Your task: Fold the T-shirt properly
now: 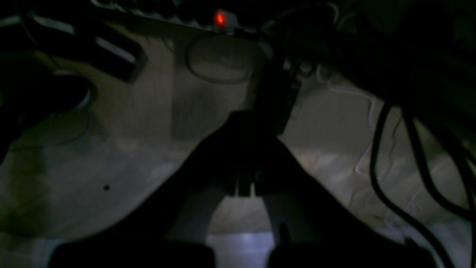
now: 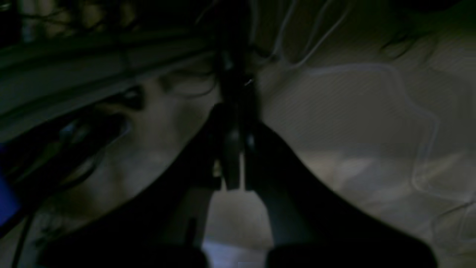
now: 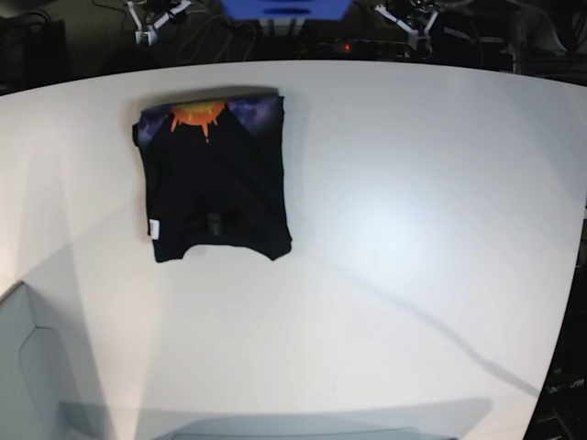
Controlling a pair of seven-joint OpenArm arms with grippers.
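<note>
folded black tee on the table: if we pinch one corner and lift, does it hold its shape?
Probably not. The T-shirt is soft cloth in loose layers, so a lifted corner would likely droop and unfold. Pushed, it would probably bunch instead of sliding whole on the white table. Likely light.

White table (image 3: 413, 229) — blue box (image 3: 284, 9)

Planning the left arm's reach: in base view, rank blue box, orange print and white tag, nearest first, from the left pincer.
From the left pincer, top right:
1. Blue box, top centre.
2. Orange print, far edge of shirt.
3. White tag, near-left edge.
</note>
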